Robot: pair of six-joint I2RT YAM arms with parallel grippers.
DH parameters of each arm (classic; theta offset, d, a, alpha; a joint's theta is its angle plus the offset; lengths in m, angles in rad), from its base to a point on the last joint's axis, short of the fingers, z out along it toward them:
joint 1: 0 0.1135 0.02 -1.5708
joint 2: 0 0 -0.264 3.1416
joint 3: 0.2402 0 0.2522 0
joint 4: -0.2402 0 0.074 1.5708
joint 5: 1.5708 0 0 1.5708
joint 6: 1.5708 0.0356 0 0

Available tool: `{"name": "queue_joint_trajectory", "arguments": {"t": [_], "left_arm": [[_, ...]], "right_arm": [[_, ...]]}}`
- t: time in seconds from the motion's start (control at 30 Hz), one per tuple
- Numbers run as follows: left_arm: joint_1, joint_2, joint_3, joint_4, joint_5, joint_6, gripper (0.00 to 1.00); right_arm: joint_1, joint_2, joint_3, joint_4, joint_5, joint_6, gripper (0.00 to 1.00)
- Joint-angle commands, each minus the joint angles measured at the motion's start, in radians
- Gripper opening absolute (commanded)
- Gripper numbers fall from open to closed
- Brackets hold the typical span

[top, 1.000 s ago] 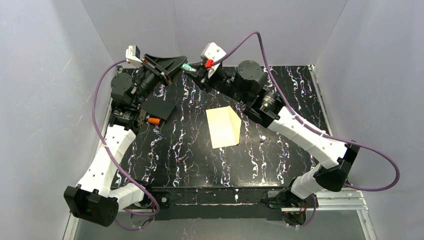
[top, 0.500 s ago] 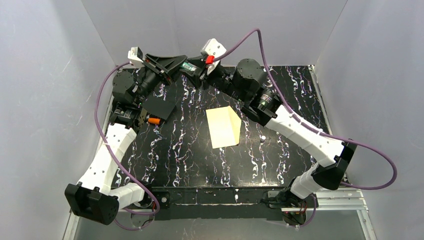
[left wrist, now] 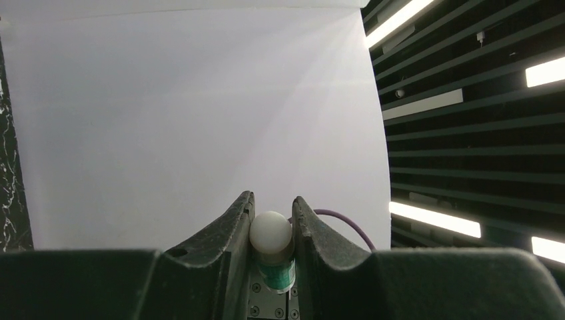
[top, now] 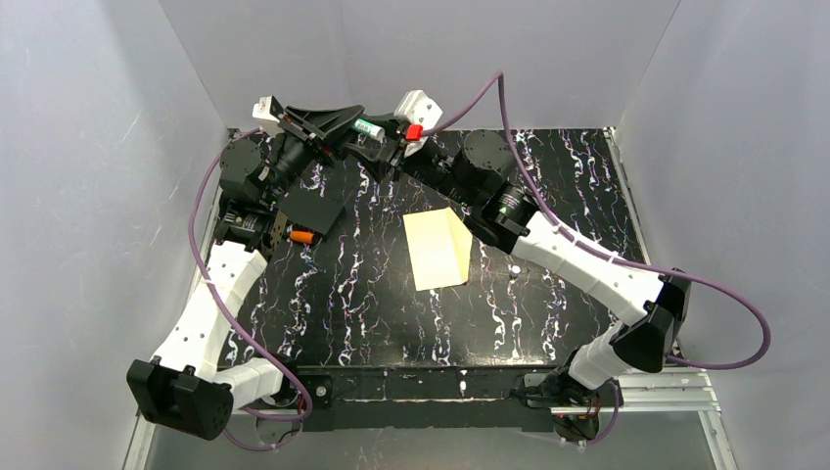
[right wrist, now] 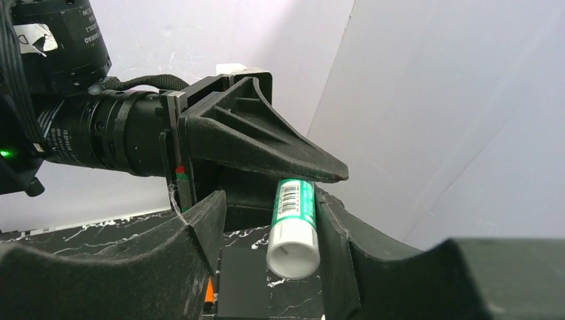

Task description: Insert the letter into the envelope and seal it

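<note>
Envelope (top: 438,249) first: where do we have it?

We see it lying flat near the middle of the table (top: 372,313), a little toward the far edge. Whether the letter is inside it, we cannot tell.

And the grippers?

Both are up by the far edge, toward the far-left corner, well apart from the envelope, which lies on their near side. Our left gripper (left wrist: 272,208) is clamped on a glue stick (right wrist: 293,227); the left wrist view shows its rounded white end squeezed between the two fingers.

Does the right one have it too?

Our right gripper (right wrist: 270,200) straddles the stick's other end with its fingers spread wider than the stick: one finger touches it, the other stands off with a gap. So we call it parted, not gripping.

Anything else on the table?

A black card (top: 315,204) lies near the left edge, on the near side of the left gripper.
</note>
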Motion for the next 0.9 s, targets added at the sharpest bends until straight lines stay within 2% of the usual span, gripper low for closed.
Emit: {"name": "queue_joint_trajectory", "arguments": {"t": [0.0,0.27,0.43,0.67,0.8,0.87], "left_arm": [[0.000,-0.013,0.050,0.052,0.034,-0.048,0.00],[0.000,-0.002,0.039,0.092,0.045,-0.101,0.00],[0.000,0.005,0.038,0.117,0.058,-0.133,0.00],[0.000,-0.005,0.026,0.119,0.060,-0.135,0.00],[0.000,-0.012,0.019,0.120,0.057,-0.136,0.00],[0.000,-0.013,0.014,0.120,0.055,-0.139,0.00]], "right_arm": [[-0.013,-0.047,-0.027,0.104,0.005,0.022,0.58],[-0.016,-0.025,-0.004,0.147,-0.023,0.019,0.37],[-0.016,-0.007,0.011,0.168,-0.037,0.017,0.33],[-0.016,0.024,0.051,0.164,-0.041,0.014,0.36],[-0.016,0.031,0.068,0.146,-0.050,0.018,0.32],[-0.016,0.032,0.073,0.137,-0.051,0.021,0.27]]}}
